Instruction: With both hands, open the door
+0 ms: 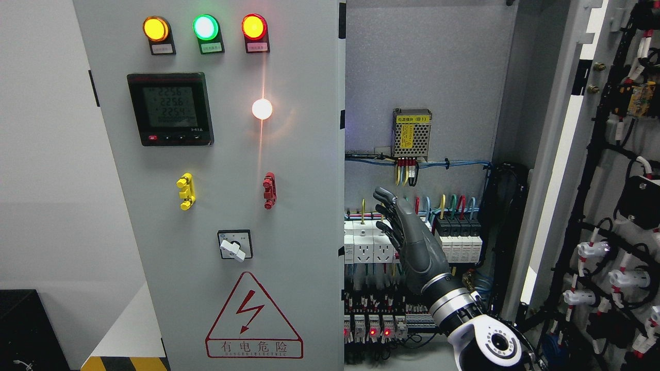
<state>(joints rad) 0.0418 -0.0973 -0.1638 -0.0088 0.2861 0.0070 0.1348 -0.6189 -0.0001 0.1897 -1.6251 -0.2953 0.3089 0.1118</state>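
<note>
Right hand (pixel 407 234): arm enters at lower right; fingers straight and relaxed, holding nothing, raised before the open compartment.
Right door (pixel 608 206): swung wide open at the picture's right, its wired inner face showing.
Left door (pixel 221 180): closed, carrying three lit lamps (pixel 205 27), a meter (pixel 170 108), a rotary switch (pixel 235 245).
Interior: breakers (pixel 456 242) and sockets behind the hand.

The robot hand (pixel 407 242) is dark grey, its wrist banded silver. Left of it stands a pale grey door (pixel 216 185) with amber, green and red lamps (pixel 205 27), a yellow handle (pixel 185 191), a red handle (pixel 269 190) and a red-outlined warning triangle (pixel 252 315). Above the robot hand hangs a yellow-labelled power supply (pixel 411 133).
</note>
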